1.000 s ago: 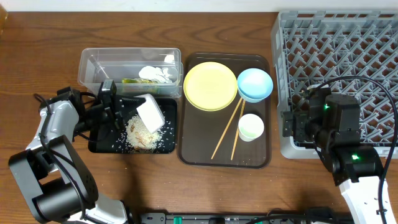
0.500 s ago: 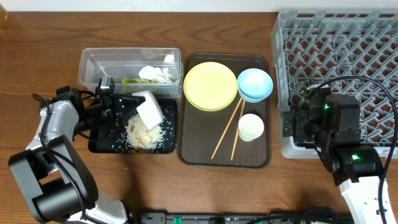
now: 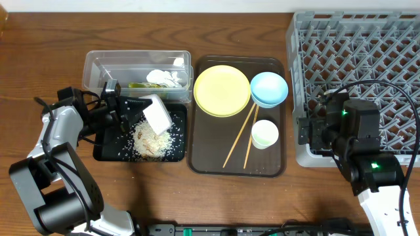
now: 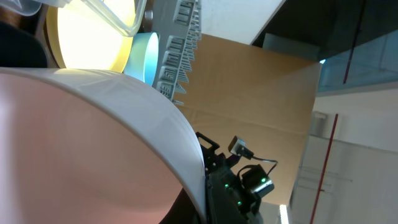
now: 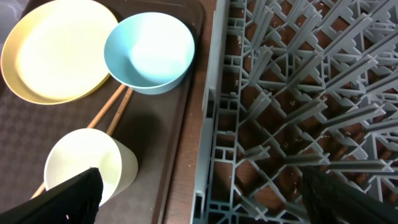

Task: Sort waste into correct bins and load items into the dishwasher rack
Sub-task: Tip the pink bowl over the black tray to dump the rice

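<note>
Overhead: dishwasher rack [image 3: 354,39] empty; yellow plate [image 3: 222,90], blue bowl [image 3: 269,88], cup [image 3: 265,134] & chopsticks [image 3: 239,137] wait on brown tray [image 3: 203,157]. Waste looks mostly sorted: wrapper [image 3: 140,85] & paper [image 3: 164,77] in clear tub [image 3: 98,65], rice [image 3: 152,141] in black tray [image 3: 105,152], w/ left gripper [image 3: 121,106] pinching tilted white bowl [image 3: 158,118] over it. Right gripper [image 3: 308,131] is spread, empty, by rack.

A robotics lab. Two robot arms [image 3: 56,131] with loose black cables [image 3: 394,92] work at a wooden table [image 3: 39,39]. On it, a grey dishwasher rack [image 3: 354,39] and a tray [image 3: 203,157] of dishes are laid out. The left wrist view shows a large bare room with a brown panel [image 4: 261,106], a white wall [image 4: 236,18] and a thin red pipe [image 4: 328,155].
</note>
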You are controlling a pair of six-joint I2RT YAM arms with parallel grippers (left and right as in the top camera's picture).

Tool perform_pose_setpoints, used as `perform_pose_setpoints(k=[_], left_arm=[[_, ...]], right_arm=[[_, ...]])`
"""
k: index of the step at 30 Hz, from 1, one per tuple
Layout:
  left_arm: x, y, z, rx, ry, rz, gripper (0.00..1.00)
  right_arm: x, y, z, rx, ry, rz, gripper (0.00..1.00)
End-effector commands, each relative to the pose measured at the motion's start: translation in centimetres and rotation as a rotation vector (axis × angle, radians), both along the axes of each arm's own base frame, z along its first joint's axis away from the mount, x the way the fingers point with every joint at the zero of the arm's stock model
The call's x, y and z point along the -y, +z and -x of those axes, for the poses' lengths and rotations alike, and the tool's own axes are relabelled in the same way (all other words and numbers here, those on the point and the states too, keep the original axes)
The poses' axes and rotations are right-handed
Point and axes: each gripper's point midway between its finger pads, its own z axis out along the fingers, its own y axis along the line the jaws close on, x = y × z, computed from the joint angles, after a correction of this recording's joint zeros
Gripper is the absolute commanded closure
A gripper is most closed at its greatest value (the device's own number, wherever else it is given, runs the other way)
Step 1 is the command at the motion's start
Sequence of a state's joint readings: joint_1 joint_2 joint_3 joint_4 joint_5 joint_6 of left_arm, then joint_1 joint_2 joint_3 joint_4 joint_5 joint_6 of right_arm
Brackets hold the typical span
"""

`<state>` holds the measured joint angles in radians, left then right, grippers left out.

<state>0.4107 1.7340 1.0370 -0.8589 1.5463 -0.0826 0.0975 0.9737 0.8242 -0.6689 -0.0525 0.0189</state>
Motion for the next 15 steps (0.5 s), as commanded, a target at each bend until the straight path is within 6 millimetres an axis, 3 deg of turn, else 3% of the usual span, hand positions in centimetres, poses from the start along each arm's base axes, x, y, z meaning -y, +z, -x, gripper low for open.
perform_pose_setpoints(k=[1, 5, 9, 15], left_arm=[[-0.1, 0.3, 0.0, -0.020, 0.009, 0.035, 0.94], [0.0, 0.3, 0.4, -0.215, 0.020, 0.120, 0.94], [-0.1, 0.0, 0.0, -0.023, 0.007, 0.018, 0.94], [0.8, -1.8, 0.7, 0.014, -0.049, -0.166, 0.94]], right_arm=[[-0.1, 0.9, -0.3, 0.017, -0.006, -0.015, 0.01], [-0.1, 0.9, -0.3, 0.017, -0.006, -0.015, 0.01], [-0.1, 0.8, -0.3, 0.017, -0.006, -0.015, 0.01], [-0.1, 0.8, -0.3, 0.017, -0.006, -0.015, 0.01]])
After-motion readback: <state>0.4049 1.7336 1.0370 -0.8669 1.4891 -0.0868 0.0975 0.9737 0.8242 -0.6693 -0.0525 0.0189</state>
